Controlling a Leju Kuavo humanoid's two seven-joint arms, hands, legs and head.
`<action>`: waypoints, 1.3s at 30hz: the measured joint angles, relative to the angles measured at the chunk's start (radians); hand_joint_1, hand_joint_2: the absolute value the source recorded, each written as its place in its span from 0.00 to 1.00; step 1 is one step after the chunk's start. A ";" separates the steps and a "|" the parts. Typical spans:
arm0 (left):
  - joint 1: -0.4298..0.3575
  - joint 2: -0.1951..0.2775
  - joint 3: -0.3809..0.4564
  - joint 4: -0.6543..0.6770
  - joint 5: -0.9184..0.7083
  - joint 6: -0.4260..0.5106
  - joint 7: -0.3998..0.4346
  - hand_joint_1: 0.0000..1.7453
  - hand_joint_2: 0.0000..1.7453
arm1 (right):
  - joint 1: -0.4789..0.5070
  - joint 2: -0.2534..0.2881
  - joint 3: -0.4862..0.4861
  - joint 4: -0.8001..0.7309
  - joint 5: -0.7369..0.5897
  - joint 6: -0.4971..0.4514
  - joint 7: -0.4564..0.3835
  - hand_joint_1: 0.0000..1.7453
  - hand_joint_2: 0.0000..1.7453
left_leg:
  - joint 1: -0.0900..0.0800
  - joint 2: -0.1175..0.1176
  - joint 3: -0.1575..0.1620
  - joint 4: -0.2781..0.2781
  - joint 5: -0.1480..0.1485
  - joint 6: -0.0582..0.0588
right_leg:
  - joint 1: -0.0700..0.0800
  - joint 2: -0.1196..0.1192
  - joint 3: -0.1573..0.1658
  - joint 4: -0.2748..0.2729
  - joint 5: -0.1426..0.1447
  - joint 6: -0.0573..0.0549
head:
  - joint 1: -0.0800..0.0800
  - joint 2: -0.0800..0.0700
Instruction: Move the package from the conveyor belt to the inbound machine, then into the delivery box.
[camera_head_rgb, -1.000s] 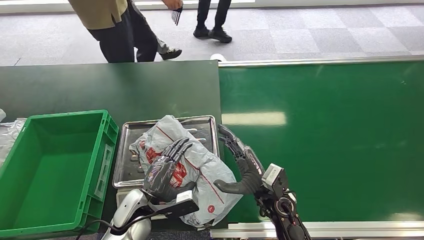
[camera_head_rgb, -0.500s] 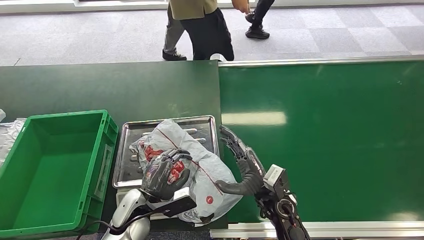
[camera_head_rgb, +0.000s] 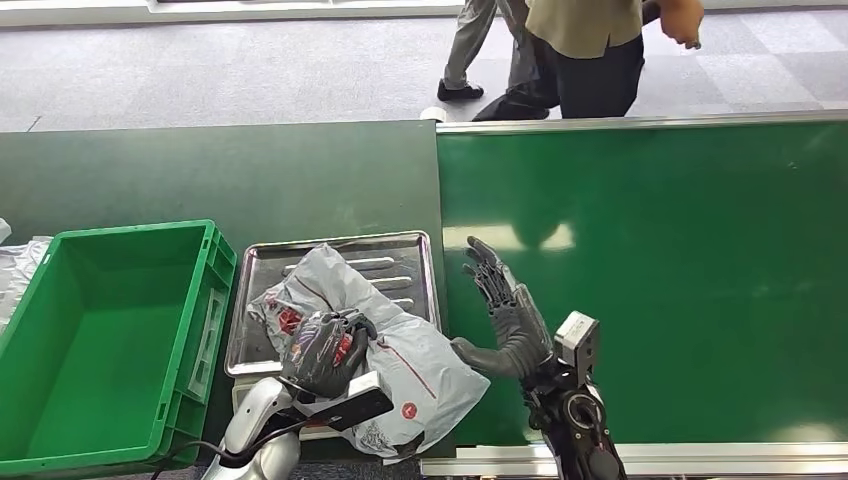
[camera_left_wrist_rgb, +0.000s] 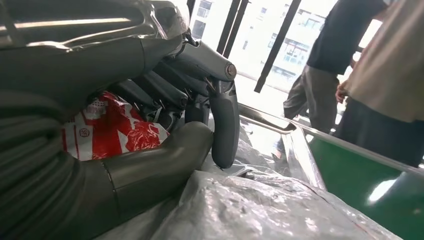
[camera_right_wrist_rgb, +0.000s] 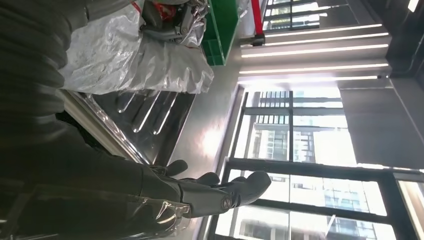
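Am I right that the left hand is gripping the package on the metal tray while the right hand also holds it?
Not quite. The left hand does grip the package on the metal tray, but the head view shows the right hand open, its fingers spread beside the package over the belt edge.

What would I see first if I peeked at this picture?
First, the crinkly grey package with red print, lying on the metal tray in the middle, with the robot's left hand gripping it from above. Beside it, the right hand stands open over the edge of the big green conveyor belt. On the left sits a bright green box.
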 joint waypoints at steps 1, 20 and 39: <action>0.000 0.000 0.001 0.000 0.000 0.000 0.000 1.00 1.00 | 0.000 0.001 -0.007 0.002 -0.006 -0.001 0.003 0.00 1.00 | 0.000 0.000 0.000 0.000 0.000 0.000 | 0.000 0.000 0.000 0.000 0.000 0.000 | 0.000 0.000; 0.083 -0.008 0.068 -0.149 0.569 0.070 -0.333 1.00 1.00 | -0.013 0.008 -0.062 0.031 -0.075 -0.117 0.023 0.00 1.00 | 0.000 0.000 -0.001 0.000 0.000 0.000 | 0.000 0.000 -0.001 0.000 0.000 0.000 | 0.000 0.000; 0.118 -0.016 0.139 -0.275 0.817 -0.202 -0.365 0.01 1.00 | -0.047 0.011 -0.058 0.063 0.030 -0.276 0.038 0.00 1.00 | 0.000 0.000 -0.002 0.000 0.000 0.000 | 0.000 0.000 -0.001 0.000 0.000 0.000 | 0.000 0.000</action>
